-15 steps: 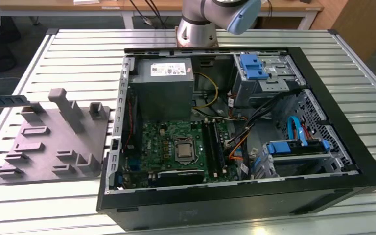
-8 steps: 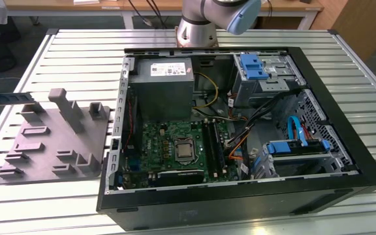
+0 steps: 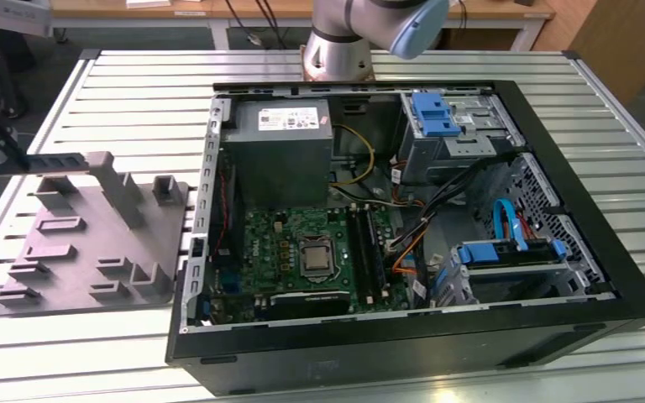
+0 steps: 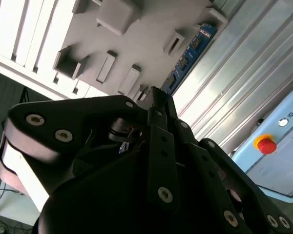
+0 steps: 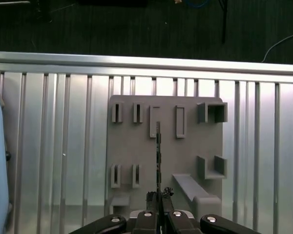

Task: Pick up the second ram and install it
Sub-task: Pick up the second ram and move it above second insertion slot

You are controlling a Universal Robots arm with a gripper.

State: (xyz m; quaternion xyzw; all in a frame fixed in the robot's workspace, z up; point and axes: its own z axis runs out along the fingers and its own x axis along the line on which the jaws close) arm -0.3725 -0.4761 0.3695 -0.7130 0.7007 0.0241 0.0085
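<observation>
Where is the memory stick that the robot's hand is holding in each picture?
Exterior view: the second ram is the dark bar above the grey tray, near the exterior view's left edge.
First wrist view: a thin edge-on line running from the hand across the grey tray.
Second wrist view: a blue strip past the hand, at the grey tray's edge.
Shared landmark: the grey tray.

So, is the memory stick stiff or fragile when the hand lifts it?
Probably stiff: the memory stick juts straight from the hand without sagging. Likely light, being so thin edge-on. Its bare chips suggest it is fragile.
</observation>
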